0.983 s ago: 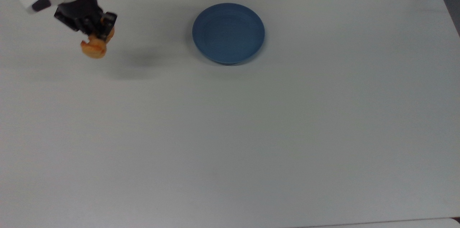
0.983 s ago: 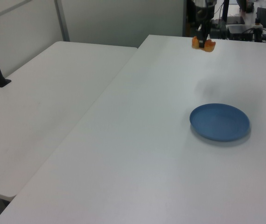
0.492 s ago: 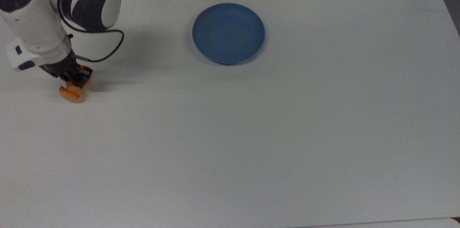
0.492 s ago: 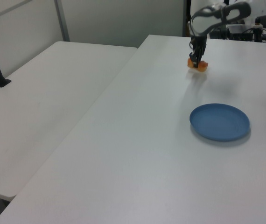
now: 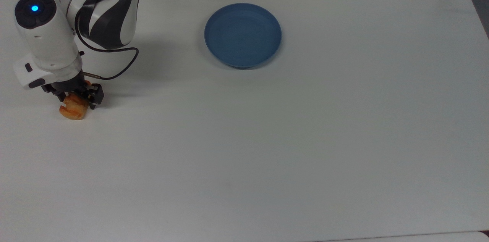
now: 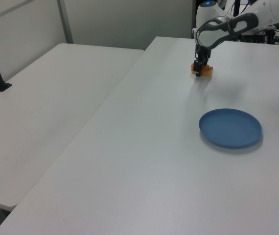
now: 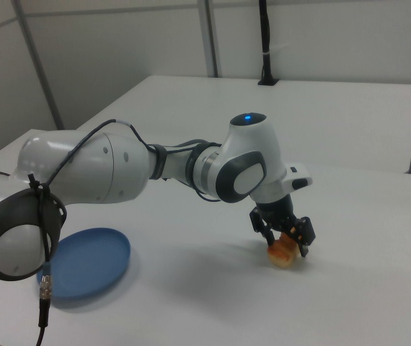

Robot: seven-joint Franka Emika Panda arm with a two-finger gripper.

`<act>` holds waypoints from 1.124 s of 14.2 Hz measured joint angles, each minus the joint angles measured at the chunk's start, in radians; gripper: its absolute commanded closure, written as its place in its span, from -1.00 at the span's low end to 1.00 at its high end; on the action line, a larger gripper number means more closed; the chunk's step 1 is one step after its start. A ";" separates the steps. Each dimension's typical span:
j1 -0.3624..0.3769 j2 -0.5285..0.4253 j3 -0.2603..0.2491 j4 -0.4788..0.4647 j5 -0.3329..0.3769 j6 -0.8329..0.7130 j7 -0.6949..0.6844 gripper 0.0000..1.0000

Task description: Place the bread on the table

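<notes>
Since a second ago the arm has carried the bread from up near the far edge, where it hung above the surface, down toward the top view's lower left, and over the last half second it has barely shifted, the claw's fingers now standing a little apart on either side of the loaf rather than pinching it. Largest of all is the white worktop [image 5: 305, 139], plain and matte, with a second white table [image 6: 46, 98] butted against it on the left view's left. Next comes the white and grey arm [image 5: 95, 13], reaching in from the top view's upper left corner, a blue light glowing on its wrist housing and a black cable looping beside it. A round blue plate [image 5: 243, 35] sits on the worktop toward the far edge, well apart from the arm's end, with nothing on it. Down at the arm's tip, the claw [image 5: 76, 97] points at the surface, its two black fingers [image 7: 305, 236] parted and straddling the loaf; whether they still touch its sides I cannot tell. Smallest is the bread [image 5: 73, 108], an orange-brown lumpy loaf, lying on the worktop near the top view's left edge, directly under the claw; in the right view its base [image 7: 283, 254] meets its own shadow
</notes>
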 measured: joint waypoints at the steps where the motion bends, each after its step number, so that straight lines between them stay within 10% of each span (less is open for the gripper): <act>1: 0.000 0.001 0.001 -0.002 -0.008 0.000 0.000 -1.00; 7: 0.001 -0.070 0.001 -0.044 -0.012 0.000 0.000 -1.00; 16: 0.090 -0.647 0.108 -0.375 -0.010 -0.337 0.084 -1.00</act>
